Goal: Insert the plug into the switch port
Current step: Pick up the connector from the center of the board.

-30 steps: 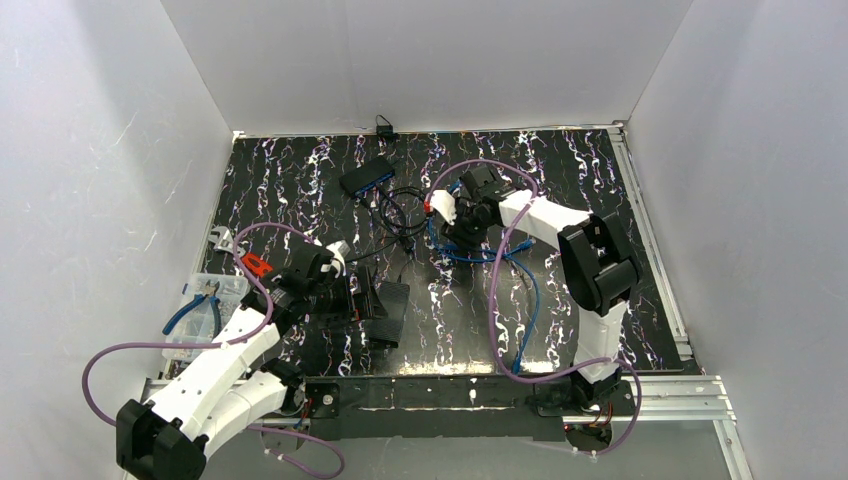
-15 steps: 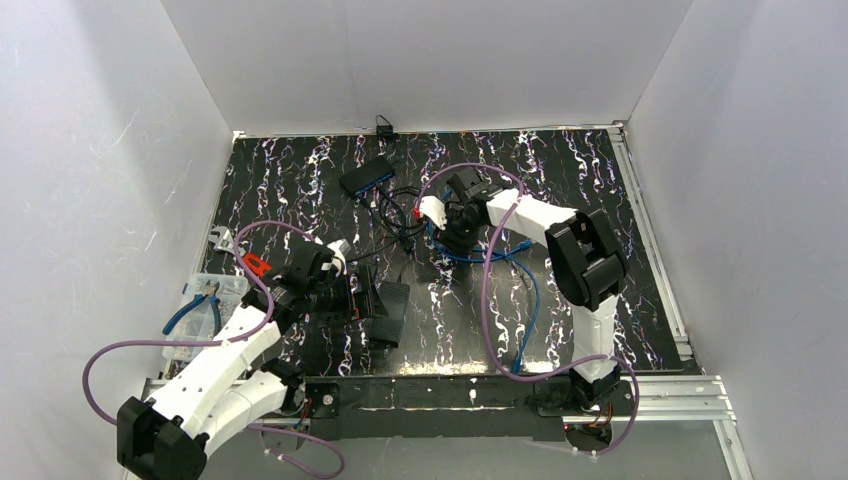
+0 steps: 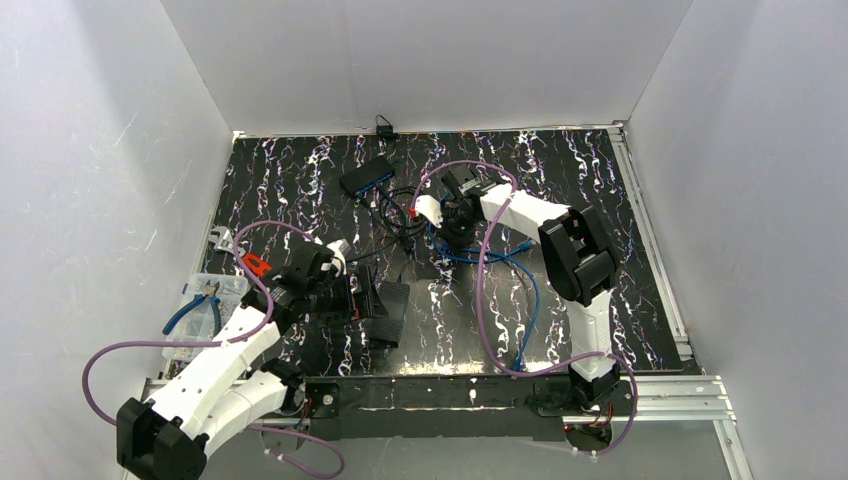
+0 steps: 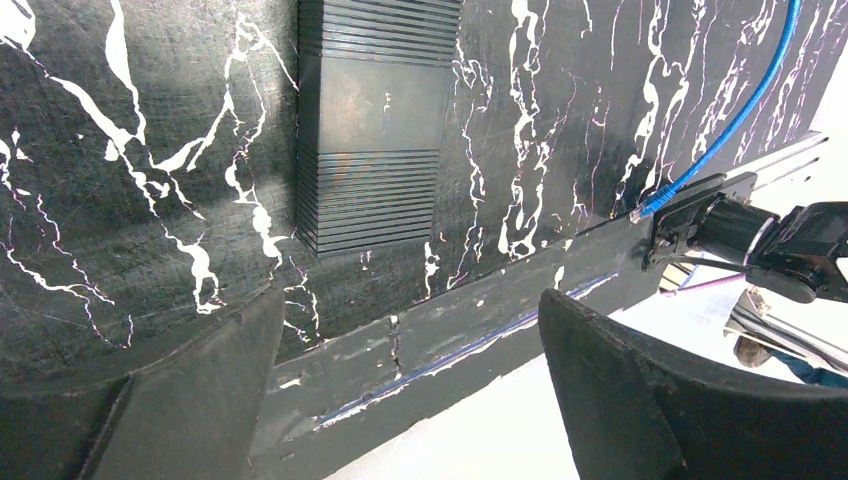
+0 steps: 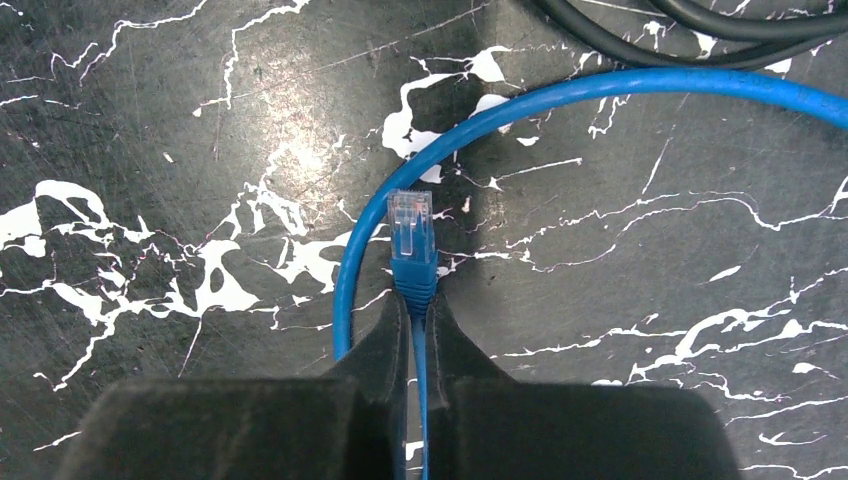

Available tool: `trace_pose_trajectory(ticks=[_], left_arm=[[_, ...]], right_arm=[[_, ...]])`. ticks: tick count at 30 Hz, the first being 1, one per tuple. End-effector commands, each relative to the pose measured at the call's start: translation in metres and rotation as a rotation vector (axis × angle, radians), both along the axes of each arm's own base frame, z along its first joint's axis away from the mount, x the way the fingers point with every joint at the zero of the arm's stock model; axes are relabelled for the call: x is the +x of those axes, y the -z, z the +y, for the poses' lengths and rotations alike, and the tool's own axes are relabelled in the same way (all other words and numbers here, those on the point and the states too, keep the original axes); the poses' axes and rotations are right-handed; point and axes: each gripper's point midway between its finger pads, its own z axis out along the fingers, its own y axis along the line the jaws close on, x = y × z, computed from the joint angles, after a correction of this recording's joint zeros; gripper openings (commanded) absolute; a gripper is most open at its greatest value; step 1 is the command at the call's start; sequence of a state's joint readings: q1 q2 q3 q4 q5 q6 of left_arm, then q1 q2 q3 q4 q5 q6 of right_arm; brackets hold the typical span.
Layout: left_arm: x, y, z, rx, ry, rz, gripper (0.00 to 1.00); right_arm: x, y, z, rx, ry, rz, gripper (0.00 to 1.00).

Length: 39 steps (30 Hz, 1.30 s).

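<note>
in the right wrist view the plug (image 5: pixel 412 235) is in the middle of the frame, just above the right gripper (image 5: pixel 412 322). its long axis runs up and down in the picture. the clear tip points to the top of the frame and the blue boot end points down. the two dark fingers (image 5: pixel 385 345) are closed almost fully together and pinch the boot and the blue cable (image 5: pixel 600 88) just behind it. the cable goes down between them to the bottom edge. from the left of the plug the same cable curves up and away to the upper right, under two black cables (image 5: pixel 700 40) at the top edge.

in the top view the right gripper (image 3: pixel 447 222) is at the centre of the table (image 3: pixel 620 250). the switch (image 3: pixel 367 176) lies to the upper left of it, apart from it (a dark flat box, set at an angle).

in the left wrist view the left gripper (image 4: pixel 410 345) stands wide open and holds nothing. its fingers (image 4: pixel 200 400) are at the lower left and lower right. a black ribbed box (image 4: pixel 375 120) lies on the table in the upper middle.
</note>
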<state>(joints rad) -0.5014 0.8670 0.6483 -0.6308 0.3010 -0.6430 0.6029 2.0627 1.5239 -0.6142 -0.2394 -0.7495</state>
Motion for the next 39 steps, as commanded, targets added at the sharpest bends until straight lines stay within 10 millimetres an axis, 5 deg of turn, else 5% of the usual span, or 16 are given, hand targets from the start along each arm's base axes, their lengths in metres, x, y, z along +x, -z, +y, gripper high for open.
trace_pose_trajectory(ticks=[1, 7, 16, 27, 35, 39], left_arm=[[0.000, -0.008, 0.002, 0.002, 0.004, -0.023, 0.98], [0.003, -0.023, -0.002, -0.016, 0.017, -0.046, 0.98], [0.009, -0.064, -0.010, -0.067, 0.079, -0.141, 0.98], [0.012, -0.121, -0.034, -0.235, 0.132, -0.229, 0.98], [0.015, -0.138, -0.045, -0.320, 0.101, -0.205, 0.98], [0.014, -0.141, -0.051, -0.363, 0.096, -0.183, 0.98]], right_arm=[[-0.004, 0.000, 0.001, -0.010, -0.021, 0.024, 0.01], [0.001, -0.018, 0.004, 0.033, -0.014, -0.045, 0.01], [-0.011, -0.092, -0.003, 0.126, -0.008, -0.184, 0.01], [-0.091, -0.157, 0.012, 0.258, -0.070, -0.189, 0.01], [-0.155, -0.186, 0.035, 0.396, -0.180, -0.190, 0.01], [-0.171, -0.198, 0.041, 0.440, -0.218, -0.188, 0.01]])
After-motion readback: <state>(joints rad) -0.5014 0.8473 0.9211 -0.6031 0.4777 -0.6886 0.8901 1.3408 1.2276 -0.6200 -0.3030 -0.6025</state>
